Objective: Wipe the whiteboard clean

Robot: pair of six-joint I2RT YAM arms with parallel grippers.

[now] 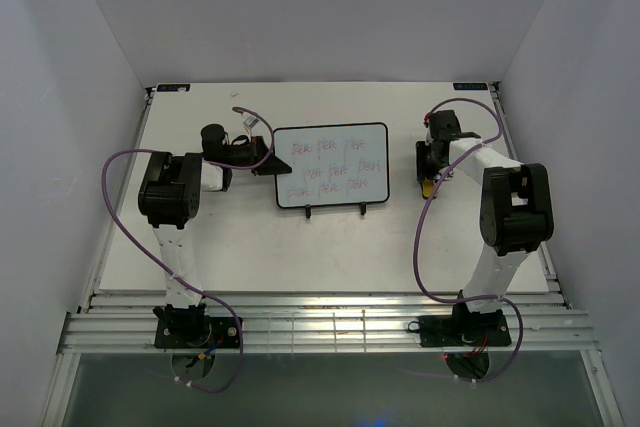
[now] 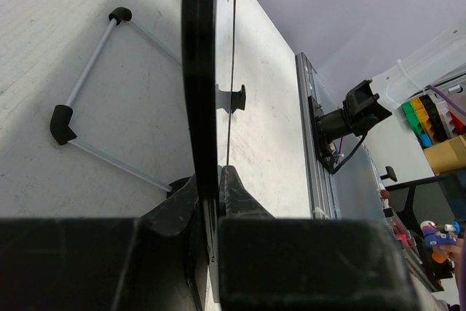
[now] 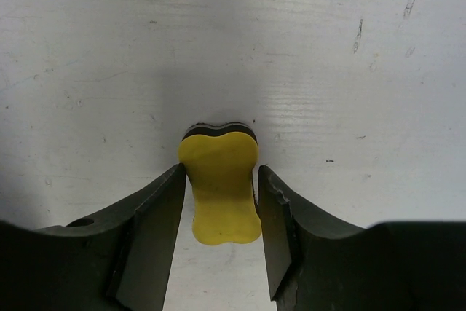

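Observation:
The whiteboard (image 1: 331, 165) stands upright at the middle of the table, with red handwriting across its face. My left gripper (image 1: 268, 159) is shut on its left edge. In the left wrist view the black frame (image 2: 200, 71) runs edge-on between the jaws of my left gripper (image 2: 217, 180). The yellow eraser (image 3: 220, 187), with black felt under it, lies on the table right of the board. My right gripper (image 3: 220, 172) points down over it, its fingers on both sides of the eraser. In the top view my right gripper (image 1: 430, 179) hides most of the eraser.
The board's wire stand (image 2: 87, 85) rests on the table behind it, and two black feet (image 1: 310, 212) stick out in front. The table's metal rail (image 2: 313, 129) runs along the near side. White walls enclose the table on three sides.

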